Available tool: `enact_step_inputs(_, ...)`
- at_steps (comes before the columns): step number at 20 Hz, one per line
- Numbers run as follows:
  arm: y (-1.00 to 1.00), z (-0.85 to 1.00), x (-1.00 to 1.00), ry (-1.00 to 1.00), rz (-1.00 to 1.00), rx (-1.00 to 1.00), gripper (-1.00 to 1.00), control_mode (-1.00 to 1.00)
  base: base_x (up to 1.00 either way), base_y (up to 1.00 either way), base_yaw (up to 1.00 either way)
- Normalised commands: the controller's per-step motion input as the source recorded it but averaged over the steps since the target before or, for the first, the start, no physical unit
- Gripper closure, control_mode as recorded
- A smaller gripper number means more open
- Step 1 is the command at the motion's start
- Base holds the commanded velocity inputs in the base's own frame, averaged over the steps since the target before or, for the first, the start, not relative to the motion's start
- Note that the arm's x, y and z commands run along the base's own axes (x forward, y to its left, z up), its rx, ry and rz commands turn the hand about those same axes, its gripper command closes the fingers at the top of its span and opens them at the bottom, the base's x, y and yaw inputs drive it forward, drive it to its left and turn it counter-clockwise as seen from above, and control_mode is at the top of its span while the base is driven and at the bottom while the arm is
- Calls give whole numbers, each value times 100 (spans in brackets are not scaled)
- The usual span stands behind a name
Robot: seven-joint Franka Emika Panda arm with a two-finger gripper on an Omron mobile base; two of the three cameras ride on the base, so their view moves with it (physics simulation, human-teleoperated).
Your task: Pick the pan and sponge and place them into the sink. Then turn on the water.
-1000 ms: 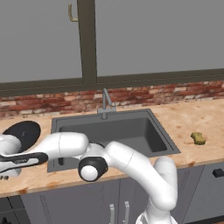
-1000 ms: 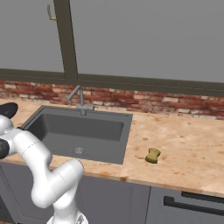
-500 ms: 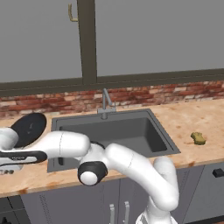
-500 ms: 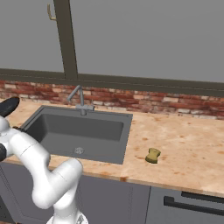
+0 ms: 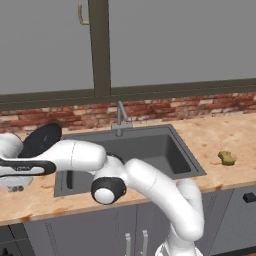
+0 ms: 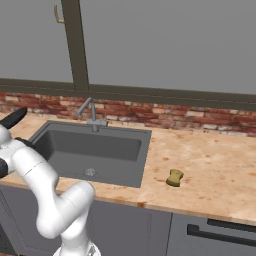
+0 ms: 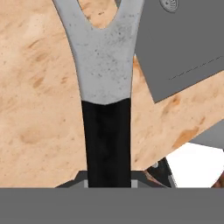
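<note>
Pan [image 5: 41,140]: round, black, speckled-grey forked handle.

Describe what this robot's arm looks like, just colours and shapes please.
The arm is glossy white, built from thick rounded tube segments that bulge at the bends. One joint shows a round white cap ringed in black. Near the hand runs a black band with small pale lettering, too small to read.

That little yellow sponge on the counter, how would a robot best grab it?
Across its narrower sides, coming straight down from above. The sponge lies flat on the counter right of the sink, apart from everything, so nothing blocks a top approach, and its small blocky body should fit between the gripper's jaws.
</note>
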Motion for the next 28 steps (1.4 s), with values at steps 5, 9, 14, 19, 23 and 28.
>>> enact_step_inputs(5,-45,0,-17,2,-8,4,100,-100,0,0,0)
enact_step_inputs(9,-32,0,-19,2,-12,6,100,-100,0,0,0)
enact_step_inputs(14,-33,1,-20,2,-11,7,100,-100,0,0,0)
enact_step_inputs(19,-34,3,-22,3,-11,8,100,-100,0,0,0)
enact_step_inputs(23,-35,0,-12,1,-12,4,100,-100,0,0,0)
enact_step_inputs(28,-39,0,-10,0,-11,2,100,-100,0,0,0)
